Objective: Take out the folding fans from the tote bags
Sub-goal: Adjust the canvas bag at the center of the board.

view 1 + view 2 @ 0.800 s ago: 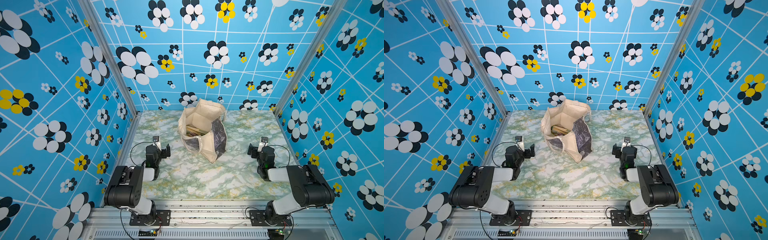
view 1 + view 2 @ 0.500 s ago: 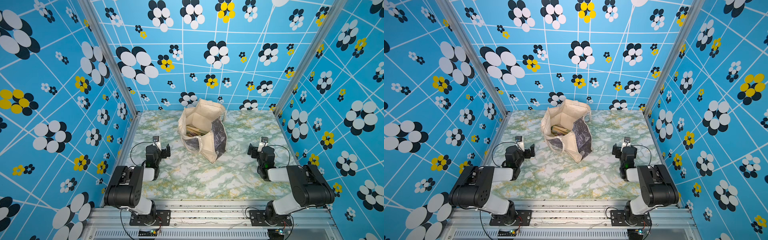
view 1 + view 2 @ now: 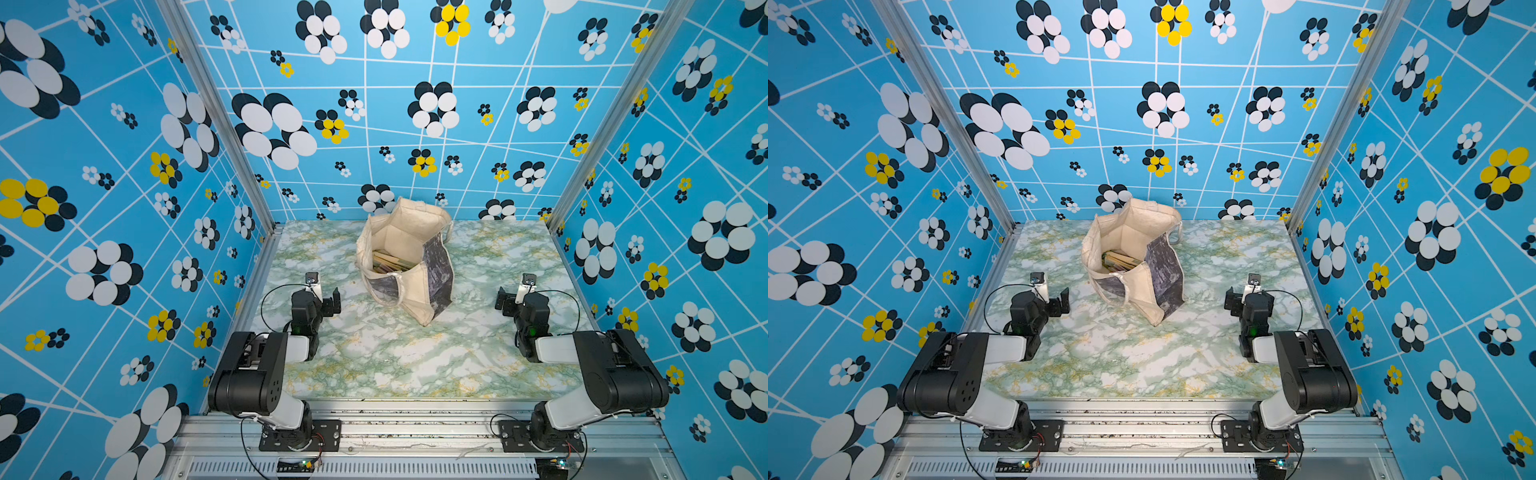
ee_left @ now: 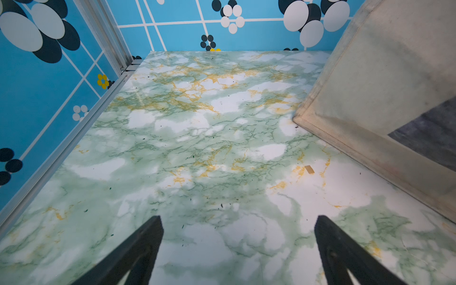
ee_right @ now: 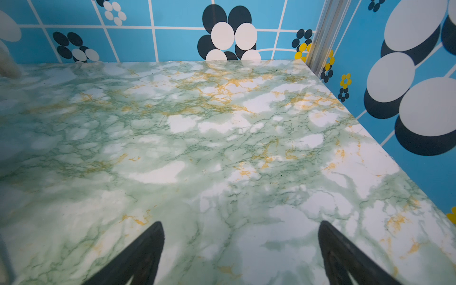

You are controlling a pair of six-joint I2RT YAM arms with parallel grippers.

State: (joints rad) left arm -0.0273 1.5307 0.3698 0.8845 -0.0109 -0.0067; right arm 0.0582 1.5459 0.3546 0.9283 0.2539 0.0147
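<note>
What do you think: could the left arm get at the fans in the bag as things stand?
Probably yes. The bag stands open at the top, the fans lie at its bottom, and the left gripper is open beside it; only the floppy wall might hinder.

Bright even light, soft sheen on the marble tabletop (image 5: 222, 148), wide-angle bending at edges, blurred fingers (image 4: 138, 246) up close.

The floppy cream canvas tote bag (image 3: 409, 286) hides most of the pale bamboo folding fans (image 3: 388, 262); their number is unclear. The left wrist view crops the bag (image 4: 394, 81)
</note>
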